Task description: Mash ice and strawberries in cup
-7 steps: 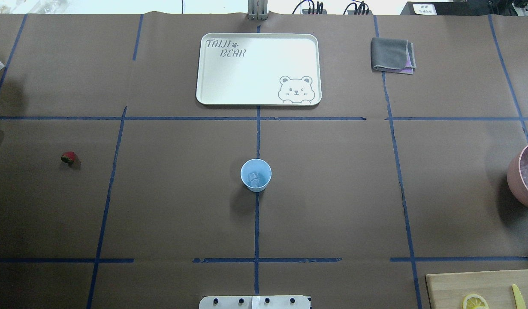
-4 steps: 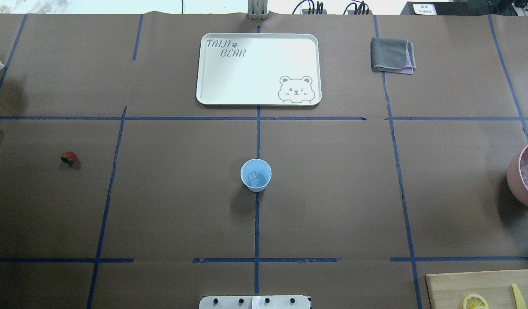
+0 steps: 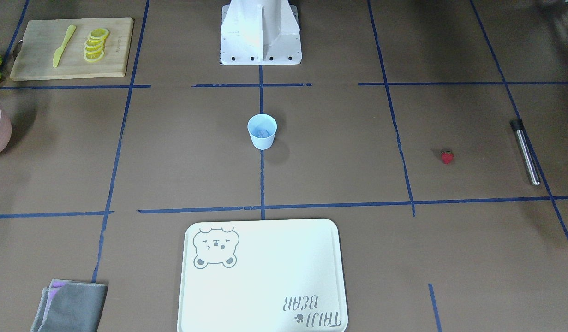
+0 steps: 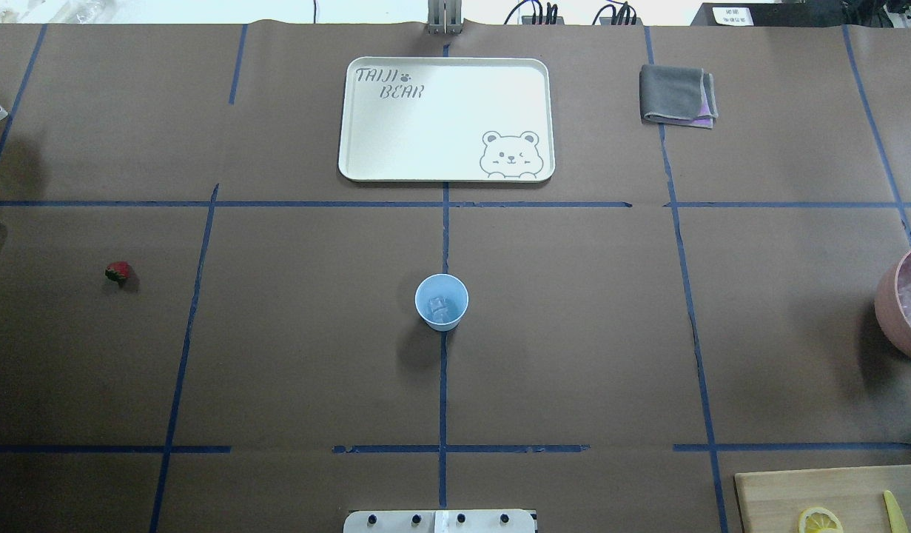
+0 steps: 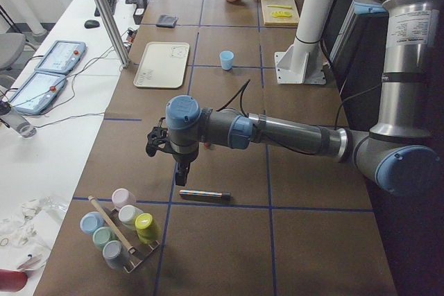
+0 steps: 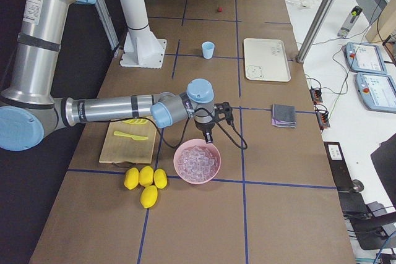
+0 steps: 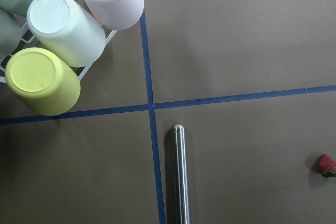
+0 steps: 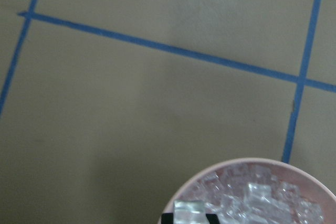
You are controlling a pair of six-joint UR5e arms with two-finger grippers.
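So, the left claw (image 5: 182, 178) is seen hanging nose-down over the matte brown paper table cover (image 4: 573, 333). Whether its jaws are apart or together can't be told, since it's only caught by the side camera. Right below it, a slim brushed-steel rod (image 7: 180, 177) with a rounded tip and a black end cap is laid flat just beside a strip of blue tape (image 7: 148, 77). The small bright red strawberry (image 7: 327, 165), bumpy-skinned with a bit of green top, is found near the left claw, off to one side of the rod and not touching it. Past the rod's tip, some smooth plastic tumblers (image 7: 65, 30) in yellow, white and pale pink are racked on a wire stand, round bottoms facing the wrist camera.

The right claw (image 6: 208, 142) is held just over the rim of a round pink bowl (image 6: 197, 161), which is filled with a heap of glassy ice cubes (image 8: 252, 198). Its jaws are mostly closed, though only a black sliver is caught at the bottom edge of its wrist view.

The small pale blue tapered plastic cup (image 4: 441, 300) is left upright well apart from both claws, roughly between them. A few translucent ice lumps (image 4: 440, 307) are sat in the bottom.
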